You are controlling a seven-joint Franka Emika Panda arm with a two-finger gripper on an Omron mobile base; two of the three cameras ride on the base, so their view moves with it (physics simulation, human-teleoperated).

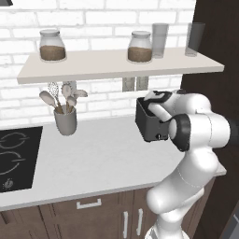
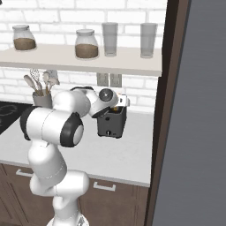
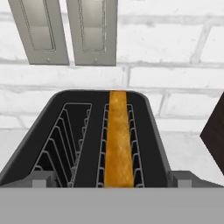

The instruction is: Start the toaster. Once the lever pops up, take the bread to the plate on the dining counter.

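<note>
The dark toaster (image 3: 89, 144) stands on the pale worktop against the brick wall, also seen as toaster (image 1: 148, 126) and toaster (image 2: 111, 122) behind my arm. The bread (image 3: 118, 140) sits upright in its right slot, showing a golden-brown top edge; the left slot is empty. My gripper (image 3: 113, 180) hovers just above the toaster's top, open, one fingertip on each side of it and nothing between them. A tiny knob (image 2: 107, 133) shows on the narrow front face; the lever is too small to make out. The plate and the dining counter are out of view.
A grey utensil holder (image 1: 65, 122) and a black cooktop (image 1: 16, 158) lie to the left. A shelf (image 1: 116, 65) with jars and glasses hangs close overhead. A dark tall cabinet (image 2: 172, 110) stands right of the toaster. Two wall light switches sit behind it.
</note>
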